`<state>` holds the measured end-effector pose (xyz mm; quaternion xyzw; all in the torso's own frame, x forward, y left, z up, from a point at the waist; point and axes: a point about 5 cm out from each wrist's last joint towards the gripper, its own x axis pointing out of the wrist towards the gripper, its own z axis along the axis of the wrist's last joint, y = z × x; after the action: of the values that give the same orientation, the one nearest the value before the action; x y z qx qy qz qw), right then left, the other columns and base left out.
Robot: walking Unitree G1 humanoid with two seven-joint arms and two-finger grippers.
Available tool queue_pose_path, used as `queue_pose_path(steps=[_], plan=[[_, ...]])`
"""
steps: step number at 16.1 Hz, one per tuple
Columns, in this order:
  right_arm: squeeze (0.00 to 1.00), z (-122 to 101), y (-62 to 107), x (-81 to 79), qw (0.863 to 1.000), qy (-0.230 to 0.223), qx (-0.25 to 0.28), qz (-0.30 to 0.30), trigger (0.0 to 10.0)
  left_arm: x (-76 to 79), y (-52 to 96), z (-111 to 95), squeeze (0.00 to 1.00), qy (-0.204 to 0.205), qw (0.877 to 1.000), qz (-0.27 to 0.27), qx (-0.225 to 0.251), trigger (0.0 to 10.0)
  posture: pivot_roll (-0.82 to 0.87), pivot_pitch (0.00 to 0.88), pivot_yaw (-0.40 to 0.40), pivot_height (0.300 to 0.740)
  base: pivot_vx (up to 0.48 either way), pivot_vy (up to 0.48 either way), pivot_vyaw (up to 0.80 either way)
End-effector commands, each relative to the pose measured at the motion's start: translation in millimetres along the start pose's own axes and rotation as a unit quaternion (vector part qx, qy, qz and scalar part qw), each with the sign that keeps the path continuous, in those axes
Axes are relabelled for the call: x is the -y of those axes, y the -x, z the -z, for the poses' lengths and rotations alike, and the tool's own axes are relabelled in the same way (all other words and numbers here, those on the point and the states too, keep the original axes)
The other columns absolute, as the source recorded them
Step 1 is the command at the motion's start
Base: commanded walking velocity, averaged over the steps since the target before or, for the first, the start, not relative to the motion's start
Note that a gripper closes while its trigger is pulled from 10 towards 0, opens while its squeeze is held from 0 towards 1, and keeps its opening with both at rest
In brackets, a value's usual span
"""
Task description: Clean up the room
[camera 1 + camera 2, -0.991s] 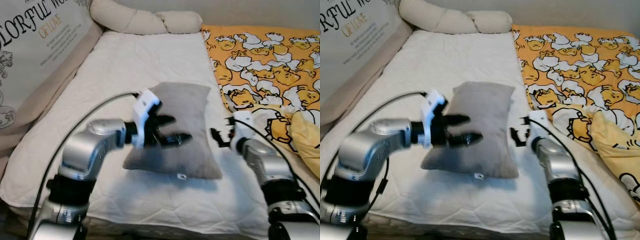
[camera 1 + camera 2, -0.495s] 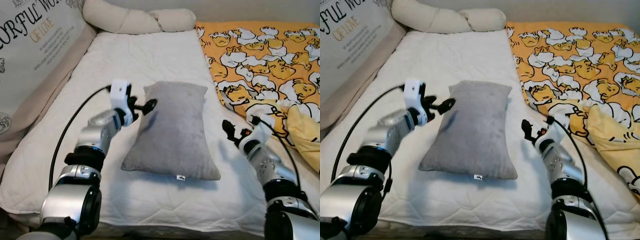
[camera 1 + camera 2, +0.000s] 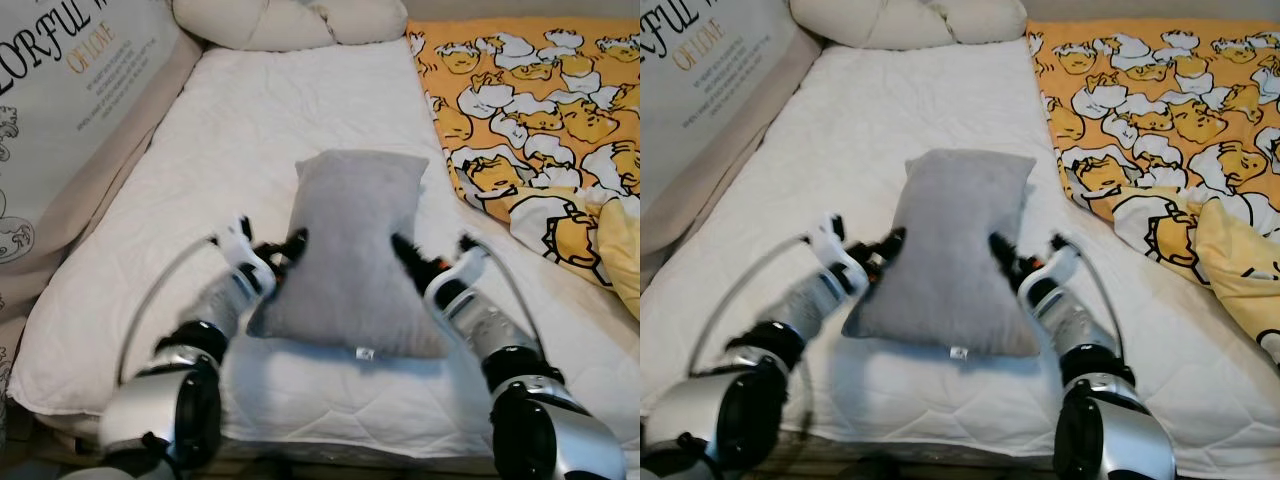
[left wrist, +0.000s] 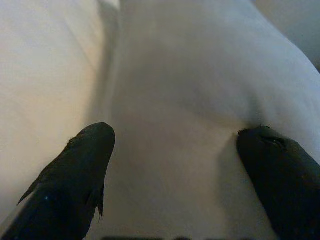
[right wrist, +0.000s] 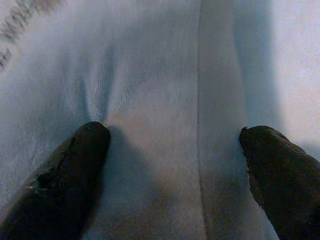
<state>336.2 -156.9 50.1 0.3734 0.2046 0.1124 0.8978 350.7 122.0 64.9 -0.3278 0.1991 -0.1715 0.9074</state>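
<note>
A grey pillow (image 3: 355, 245) lies lengthwise in the middle of the white mattress (image 3: 250, 110). My left gripper (image 3: 287, 245) is against the pillow's left edge, low over the mattress. My right gripper (image 3: 405, 250) presses the pillow's right edge from the other side. In the left wrist view the left gripper (image 4: 175, 150) stands open, its fingers (image 4: 75, 170) spread wide with the pillow's cloth (image 4: 190, 90) between them. The right wrist view shows my right gripper (image 5: 172, 145) also open, with grey cloth (image 5: 150, 75) dented by one finger (image 5: 70, 170).
A crumpled yellow duck-print blanket (image 3: 540, 110) covers the bed's right side. Cream bolster cushions (image 3: 290, 20) lie at the head. A big lettered cushion (image 3: 70, 90) leans along the left. The mattress's front edge (image 3: 330, 420) runs just before my arms.
My left gripper came off the pillow's top and dropped to its left edge. My right gripper moved left onto the pillow's right edge. The camera shifted a little.
</note>
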Motion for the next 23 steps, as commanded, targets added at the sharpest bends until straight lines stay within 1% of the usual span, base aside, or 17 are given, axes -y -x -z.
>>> queue_pose_path(steps=[1, 2, 3, 4, 5, 6, 7, 9, 11, 16, 17, 20, 21, 23], plan=[[1.00, 16, -3.8, -4.6, 0.999, -0.003, -0.039, -0.001, 10.0, 3.6, -0.7, 23, 1.00, -0.004, 0.999, 0.011, -0.048, 10.0, -0.20, 0.097, 0.095, 0.740, 0.000, 0.000, 0.00], [1.00, 23, -5.2, -5.6, 0.998, 0.007, -0.060, 0.008, 10.0, 8.1, -0.6, 43, 1.00, -0.031, 0.995, 0.026, -0.092, 10.0, -0.20, 0.088, 0.096, 0.740, 0.000, 0.000, 0.00], [0.99, 24, -5.3, -6.2, 0.998, 0.011, -0.063, 0.003, 10.0, 9.2, -0.5, 45, 1.00, -0.036, 0.994, 0.032, -0.096, 10.0, -0.20, 0.082, 0.095, 0.740, 0.000, 0.000, 0.00], [0.00, 24, -5.3, -7.5, 0.998, 0.016, -0.065, -0.010, 0.7, 9.9, -0.4, 49, 1.00, -0.051, 0.993, 0.034, -0.098, 10.0, -0.20, 0.072, 0.095, 0.740, 0.000, 0.000, 0.00], [0.00, 24, -4.9, -7.5, 0.997, 0.024, -0.068, -0.016, 0.0, 9.5, 0.4, 51, 1.00, -0.041, 0.993, 0.037, -0.101, 9.3, -0.19, 0.061, 0.094, 0.740, 0.000, 0.000, 0.00], [0.00, 24, -4.4, -7.0, 0.997, 0.024, -0.068, -0.020, 0.0, 8.4, 1.8, 52, 0.14, -0.032, 0.993, 0.042, -0.107, 0.0, -0.19, 0.049, 0.094, 0.740, 0.000, 0.000, 0.00], [0.00, 24, -4.2, -7.2, 0.997, 0.018, -0.067, -0.025, 0.0, 8.3, 2.6, 53, 0.00, -0.031, 0.992, 0.048, -0.111, 0.0, -0.19, 0.046, 0.094, 0.740, 0.000, 0.000, 0.00], [0.00, 29, -2.7, -6.3, 0.996, 0.032, -0.083, -0.033, 0.0, 7.0, 5.2, 55, 0.00, -0.044, 0.990, 0.065, -0.119, 0.0, -0.18, 0.022, 0.097, 0.740, 0.000, 0.000, 0.00], [0.00, 30, -2.4, -7.1, 0.996, 0.031, -0.077, -0.043, 0.0, 5.6, 6.1, 57, 0.00, -0.057, 0.988, 0.060, -0.130, 0.0, -0.18, 0.006, 0.098, 0.740, 0.000, 0.000, 0.00], [0.00, 32, -3.1, -8.4, 0.996, 0.027, -0.067, -0.045, 0.0, 5.7, 4.7, 55, 0.00, -0.070, 0.989, 0.049, -0.117, 0.0, -0.17, 0.000, 0.097, 0.740, 0.000, 0.000, 0.00], [0.00, 33, -3.0, -8.7, 0.996, 0.025, -0.066, -0.046, 0.0, 8.7, 3.5, 54, 0.00, -0.070, 0.990, 0.058, -0.111, 0.0, -0.17, 0.000, 0.097, 0.740, 0.000, 0.000, 0.00], [0.00, 35, -3.7, -9.2, 0.996, 0.026, -0.069, -0.040, 0.0, 11.6, 3.2, 55, 0.00, -0.072, 0.988, 0.074, -0.114, 0.0, -0.17, 0.000, 0.099, 0.740, 0.000, 0.000, 0.00], [0.00, 38, -4.3, -10.6, 0.996, 0.030, -0.079, -0.041, 0.0, 11.9, 3.2, 56, 0.00, -0.077, 0.988, 0.074, -0.114, 0.0, -0.16, 0.000, 0.105, 0.740, 0.000, 0.000, 0.00], [0.00, 39, -5.6, -12.8, 0.995, 0.037, -0.079, -0.042, 0.0, 13.1, 2.5, 55, 0.00, -0.092, 0.986, 0.075, -0.114, 0.0, -0.16, 0.000, 0.110, 0.740, 0.000, 0.000, 0.00]])
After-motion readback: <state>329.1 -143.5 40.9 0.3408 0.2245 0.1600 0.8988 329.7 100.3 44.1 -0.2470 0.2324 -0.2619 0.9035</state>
